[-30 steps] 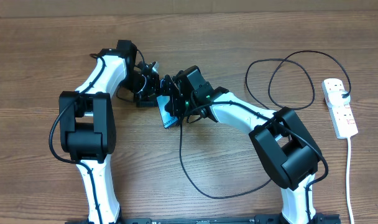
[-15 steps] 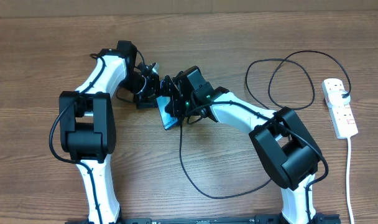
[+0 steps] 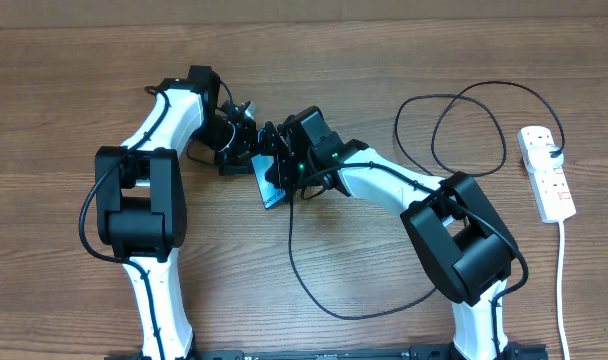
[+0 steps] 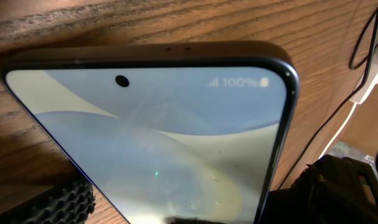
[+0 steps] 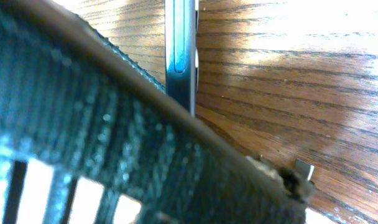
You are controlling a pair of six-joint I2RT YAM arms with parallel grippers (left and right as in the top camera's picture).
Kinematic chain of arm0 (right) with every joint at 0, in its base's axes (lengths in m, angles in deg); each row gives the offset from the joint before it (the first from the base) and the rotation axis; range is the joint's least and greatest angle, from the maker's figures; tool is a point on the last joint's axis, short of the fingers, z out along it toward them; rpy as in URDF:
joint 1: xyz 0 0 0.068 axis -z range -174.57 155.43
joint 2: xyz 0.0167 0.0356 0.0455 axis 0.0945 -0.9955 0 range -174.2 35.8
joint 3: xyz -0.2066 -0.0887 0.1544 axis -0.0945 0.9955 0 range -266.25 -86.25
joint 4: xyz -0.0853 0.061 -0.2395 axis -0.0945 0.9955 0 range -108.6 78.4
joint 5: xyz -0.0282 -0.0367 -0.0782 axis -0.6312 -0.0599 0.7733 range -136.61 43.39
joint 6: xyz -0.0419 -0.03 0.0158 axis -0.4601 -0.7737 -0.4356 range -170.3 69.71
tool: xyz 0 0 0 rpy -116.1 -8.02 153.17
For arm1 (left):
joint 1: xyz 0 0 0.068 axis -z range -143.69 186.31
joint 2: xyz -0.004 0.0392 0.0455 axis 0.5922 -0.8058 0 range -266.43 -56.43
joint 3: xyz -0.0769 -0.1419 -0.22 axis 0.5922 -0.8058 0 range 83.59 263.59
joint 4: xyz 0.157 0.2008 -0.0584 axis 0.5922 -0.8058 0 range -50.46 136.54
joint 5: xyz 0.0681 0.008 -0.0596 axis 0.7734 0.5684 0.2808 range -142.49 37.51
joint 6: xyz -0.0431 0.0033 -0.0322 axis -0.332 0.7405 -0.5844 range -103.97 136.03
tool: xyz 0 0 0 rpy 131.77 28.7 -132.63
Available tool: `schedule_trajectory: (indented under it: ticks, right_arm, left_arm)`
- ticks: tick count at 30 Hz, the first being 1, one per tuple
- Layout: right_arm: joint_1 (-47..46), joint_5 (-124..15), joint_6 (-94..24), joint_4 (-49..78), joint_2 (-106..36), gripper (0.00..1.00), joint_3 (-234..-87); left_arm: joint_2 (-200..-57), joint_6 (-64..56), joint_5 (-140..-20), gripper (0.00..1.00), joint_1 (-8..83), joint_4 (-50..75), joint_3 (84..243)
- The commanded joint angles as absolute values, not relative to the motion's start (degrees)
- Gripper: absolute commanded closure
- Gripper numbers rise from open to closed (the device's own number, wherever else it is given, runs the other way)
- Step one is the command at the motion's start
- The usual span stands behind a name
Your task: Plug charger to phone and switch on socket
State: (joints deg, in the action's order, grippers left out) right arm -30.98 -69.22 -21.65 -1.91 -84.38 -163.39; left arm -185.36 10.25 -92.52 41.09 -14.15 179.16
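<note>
The phone (image 3: 271,183) lies tilted on the wood between both arms, its light blue screen (image 4: 176,137) lit and filling the left wrist view. My left gripper (image 3: 248,150) is open, one finger (image 4: 58,202) on each side of the phone with a strip of wood showing at each edge. My right gripper (image 3: 283,163) is shut on the charger's connector end, whose silver tip (image 5: 303,169) sticks out beside the blurred finger (image 5: 114,124). The tip is a little away from the phone's thin edge (image 5: 179,50). The charger's cable (image 3: 314,290) loops widely towards the socket (image 3: 547,175).
The socket lies at the table's right side with the black plug (image 3: 556,152) in it and a white lead (image 3: 561,290) running to the front edge. More cable loops lie at the back right (image 3: 464,130). Both arm bases stand at the front.
</note>
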Motion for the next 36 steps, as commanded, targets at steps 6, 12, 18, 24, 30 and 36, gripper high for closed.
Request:
schedule_trajectory:
  ticks: [6, 12, 18, 24, 30, 36]
  right_arm:
    - [-31.2, -69.16, -23.29, -1.63, -84.81, 0.96, -163.02]
    - [-31.2, -69.13, -23.29, -1.58, -84.81, 0.96, -163.02]
    - [-31.2, -69.16, -23.29, -1.49, -84.81, 0.96, -163.02]
    - [-31.17, -69.22, -23.27, -1.39, -84.81, 0.96, -163.02]
    - [-28.53, -78.16, -23.29, -1.95, -83.53, 0.96, -164.22]
    - [-21.99, -99.25, -23.2, -6.41, -81.3, 0.96, -164.66]
  left_arm:
    - [-186.08, 10.93, -92.37, 0.0, 41.2, -14.34, 179.0]
    - [-186.08, 10.93, -92.37, 0.0, 41.2, -14.37, 179.0]
    - [-186.08, 10.89, -92.39, 0.0, 41.2, -14.61, 179.0]
    - [-186.06, 11.41, -95.19, 0.0, 40.98, -14.61, 179.03]
    - [-186.06, 19.02, -110.27, 0.03, 38.86, -14.8, 179.03]
    - [-186.06, 24.37, -125.59, 0.09, 35.91, -14.78, 179.03]
